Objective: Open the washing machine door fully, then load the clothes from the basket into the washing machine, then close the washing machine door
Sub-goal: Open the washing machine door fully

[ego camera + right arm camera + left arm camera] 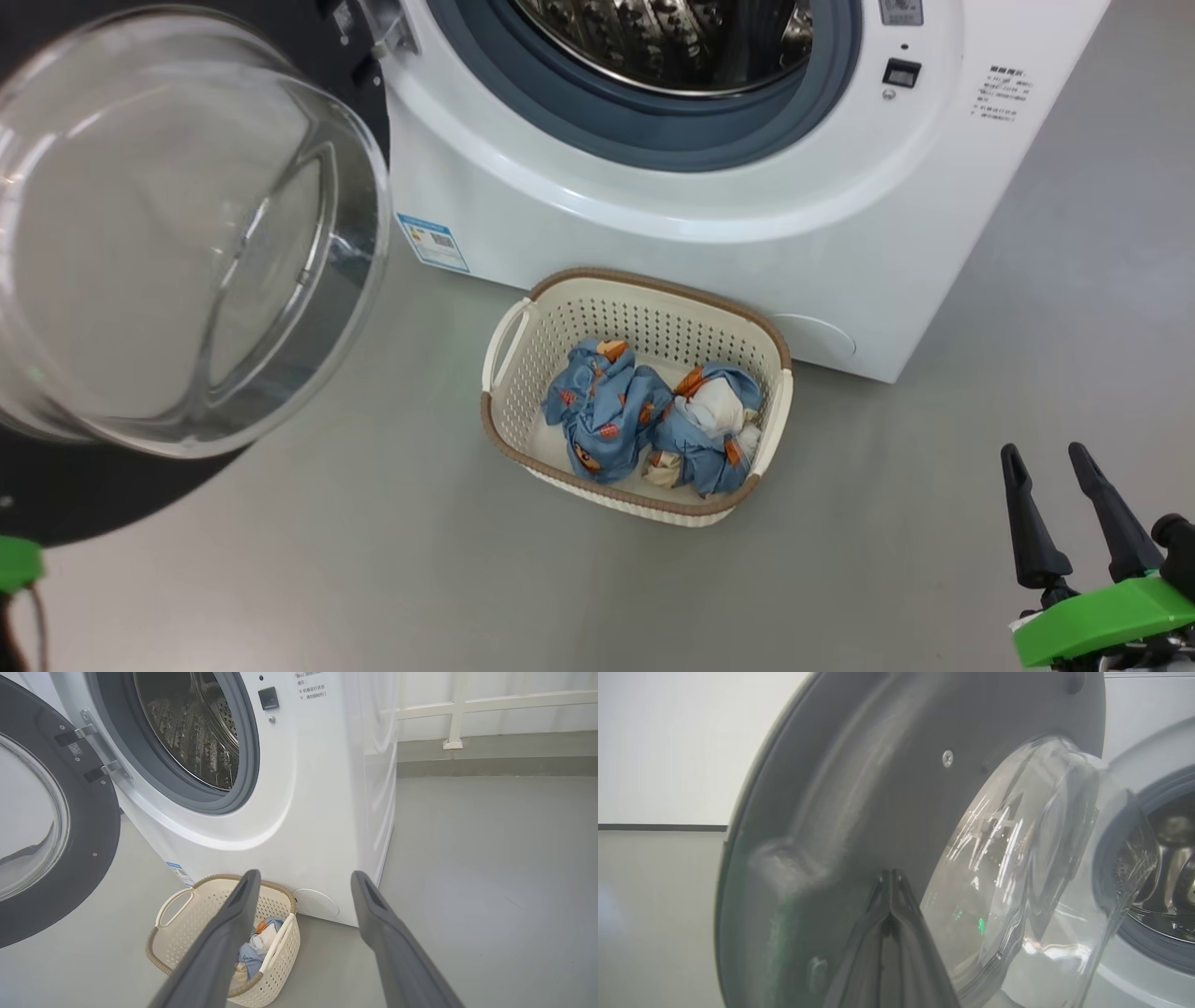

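The washing machine (653, 215) stands with its drum (672, 37) exposed. The washing machine door (93, 495) hangs swung out to the left, its clear glass bowl (177, 233) facing me. On the floor in front sits the basket (653, 280) holding the clothes, two blue printed bundles (602, 411) (709, 429). My left gripper (891, 872) is shut with nothing in it, tips close to the door's dark inner face (859, 788); I cannot tell if they touch. Low on the right, well clear of the basket (187, 933), my right gripper (1044, 453) stands open and empty.
Grey floor (373, 560) spreads around the basket and to the machine's right. A white railing (453, 714) runs along the far wall beyond the machine. A pale wall with a dark baseboard (658, 827) lies behind the door.
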